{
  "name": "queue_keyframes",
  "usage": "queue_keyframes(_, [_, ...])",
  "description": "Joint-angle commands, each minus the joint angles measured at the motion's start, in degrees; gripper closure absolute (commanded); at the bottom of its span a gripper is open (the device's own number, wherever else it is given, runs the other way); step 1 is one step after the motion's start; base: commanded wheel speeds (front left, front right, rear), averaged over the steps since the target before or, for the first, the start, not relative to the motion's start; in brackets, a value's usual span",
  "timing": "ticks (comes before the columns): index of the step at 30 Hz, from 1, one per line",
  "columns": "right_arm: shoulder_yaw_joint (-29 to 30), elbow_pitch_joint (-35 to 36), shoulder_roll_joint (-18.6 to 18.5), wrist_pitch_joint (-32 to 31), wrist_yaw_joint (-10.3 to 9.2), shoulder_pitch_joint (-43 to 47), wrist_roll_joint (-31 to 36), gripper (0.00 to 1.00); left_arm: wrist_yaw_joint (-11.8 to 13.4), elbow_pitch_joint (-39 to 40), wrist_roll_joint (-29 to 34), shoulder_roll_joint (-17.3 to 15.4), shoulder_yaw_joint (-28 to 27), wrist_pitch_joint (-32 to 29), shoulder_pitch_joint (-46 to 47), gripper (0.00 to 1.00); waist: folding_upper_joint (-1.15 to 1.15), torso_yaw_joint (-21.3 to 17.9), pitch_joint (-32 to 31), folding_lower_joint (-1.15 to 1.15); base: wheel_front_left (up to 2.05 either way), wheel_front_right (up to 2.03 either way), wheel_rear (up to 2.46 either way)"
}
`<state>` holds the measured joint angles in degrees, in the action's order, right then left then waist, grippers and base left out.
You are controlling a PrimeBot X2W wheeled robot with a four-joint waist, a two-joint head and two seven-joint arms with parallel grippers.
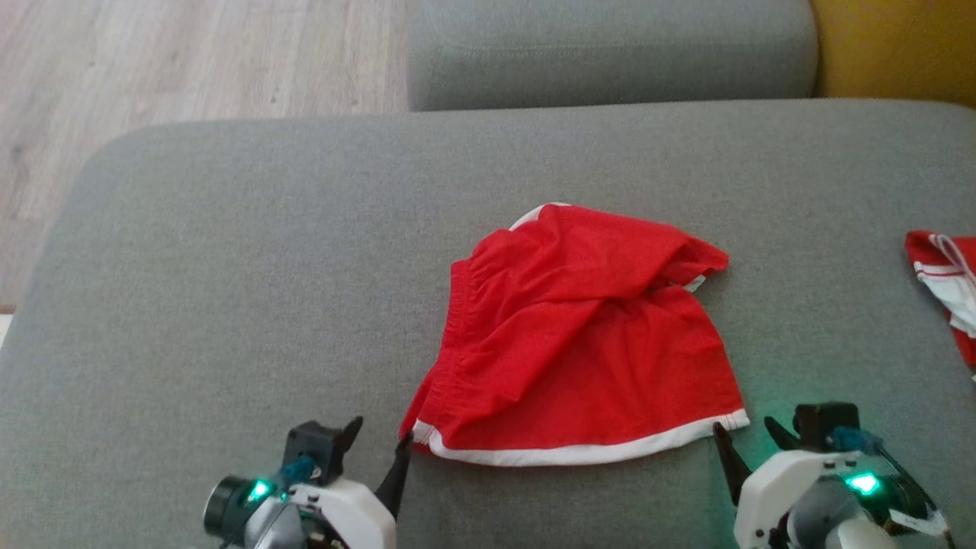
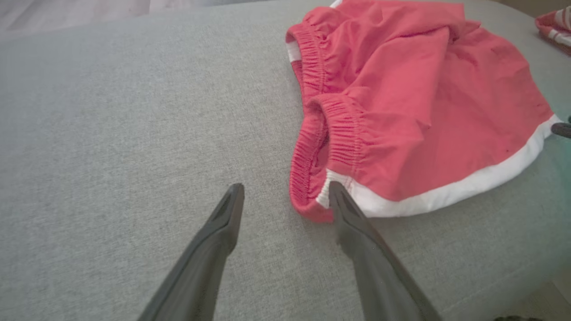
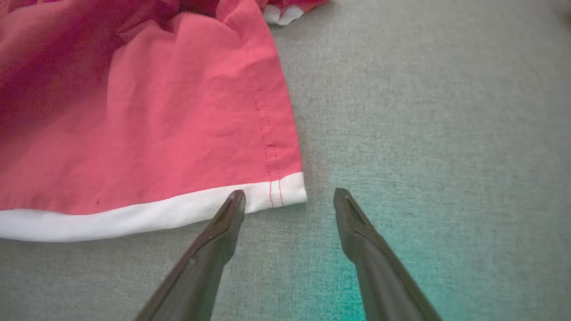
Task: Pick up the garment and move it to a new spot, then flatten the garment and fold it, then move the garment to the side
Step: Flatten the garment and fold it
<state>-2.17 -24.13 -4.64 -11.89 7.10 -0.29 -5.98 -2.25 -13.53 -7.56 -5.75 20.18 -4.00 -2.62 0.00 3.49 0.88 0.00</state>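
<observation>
A pair of red shorts (image 1: 579,335) with a white hem lies crumpled on the grey sofa seat (image 1: 229,290), its elastic waistband (image 2: 312,133) on the left side. My left gripper (image 1: 379,441) is open at the near-left corner of the shorts (image 2: 401,89); in the left wrist view its right finger tip (image 2: 339,196) touches the white hem corner. My right gripper (image 1: 747,433) is open at the near-right corner of the shorts (image 3: 134,133), and its left finger tip (image 3: 232,209) sits against the white hem (image 3: 134,218). Nothing is held between either pair of fingers.
A second red and white garment (image 1: 945,282) lies at the seat's right edge. A grey cushion (image 1: 610,49) stands behind the seat, with a yellow one (image 1: 892,46) at the far right. Wooden floor (image 1: 152,61) lies beyond the seat's left rounded corner.
</observation>
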Motion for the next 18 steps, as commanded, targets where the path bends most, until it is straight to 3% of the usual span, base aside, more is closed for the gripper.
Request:
queue_keyframes(1, [-1.6,1.7,-0.9,-0.5,0.39,-2.9,-0.1,0.0,-0.3,2.4,0.2,-0.7,-1.2,-0.7,3.1,0.0,0.0,0.2,0.5,0.0,0.0,0.0,0.0])
queue_keyframes(7, [-2.4,2.2,-1.6,-2.3,0.39,-4.5,-0.3,0.0,-2.3,4.9,-0.9,-1.9,0.6,-6.3,4.0,0.0,0.0,0.1,2.4,0.0,0.0,0.0,0.0])
queue_keyframes(18, [-4.0,2.5,-2.8,-3.1,0.39,-5.2,-1.4,0.0,-3.5,8.5,-3.7,-2.0,2.3,-10.1,5.4,0.0,0.0,-0.4,4.3,0.0,0.0,0.0,0.0])
